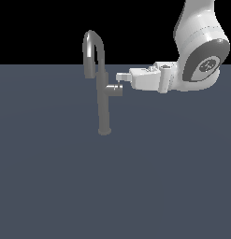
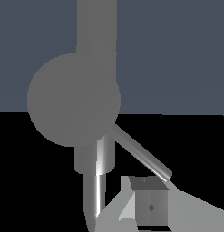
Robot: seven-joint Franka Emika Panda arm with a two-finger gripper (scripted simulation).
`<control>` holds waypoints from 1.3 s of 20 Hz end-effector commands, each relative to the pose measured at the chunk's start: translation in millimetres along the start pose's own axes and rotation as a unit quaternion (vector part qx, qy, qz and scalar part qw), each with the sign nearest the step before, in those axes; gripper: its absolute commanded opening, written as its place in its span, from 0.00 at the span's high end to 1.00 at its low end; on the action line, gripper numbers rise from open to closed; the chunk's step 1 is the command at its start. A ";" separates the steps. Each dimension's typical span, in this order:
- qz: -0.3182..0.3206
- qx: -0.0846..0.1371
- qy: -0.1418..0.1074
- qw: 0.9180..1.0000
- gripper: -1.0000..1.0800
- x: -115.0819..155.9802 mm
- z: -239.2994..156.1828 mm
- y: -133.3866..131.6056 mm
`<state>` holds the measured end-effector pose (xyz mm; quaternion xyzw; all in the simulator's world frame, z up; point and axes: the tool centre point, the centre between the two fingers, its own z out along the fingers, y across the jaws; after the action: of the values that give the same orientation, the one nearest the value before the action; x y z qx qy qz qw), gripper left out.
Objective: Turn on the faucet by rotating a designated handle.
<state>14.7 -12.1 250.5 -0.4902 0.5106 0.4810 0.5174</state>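
The grey faucet [image 1: 103, 100] stands upright on the floor, with its arched spout at the top. The handle [image 1: 115, 89] is a short stub that sticks out of the column toward the exterior view's right. My gripper [image 1: 120, 77] lies level, just above the stub's outer end, with its fingers together and nothing between them. In the wrist view the handle's round end face [image 2: 73, 99] is seen head-on. Its thin lever rod [image 2: 140, 152] slants out from it. The rod's tip ends right beside my shut fingertips [image 2: 151, 206]; I cannot tell if they touch.
The white arm [image 1: 201, 60] reaches in from the exterior view's upper right. The flat dark blue-grey floor [image 1: 112, 186] spreads all around the faucet's base [image 1: 104, 132].
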 end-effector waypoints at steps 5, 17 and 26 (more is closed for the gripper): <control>0.009 -0.002 -0.001 1.000 1.00 31.6 0.0 20.8; -0.010 -0.003 -0.003 1.000 1.00 41.8 -0.1 16.1; 0.008 -0.002 -0.001 1.000 1.00 89.9 0.1 10.6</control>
<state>10.9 -11.9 197.8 -0.5018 0.4934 0.4772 0.5263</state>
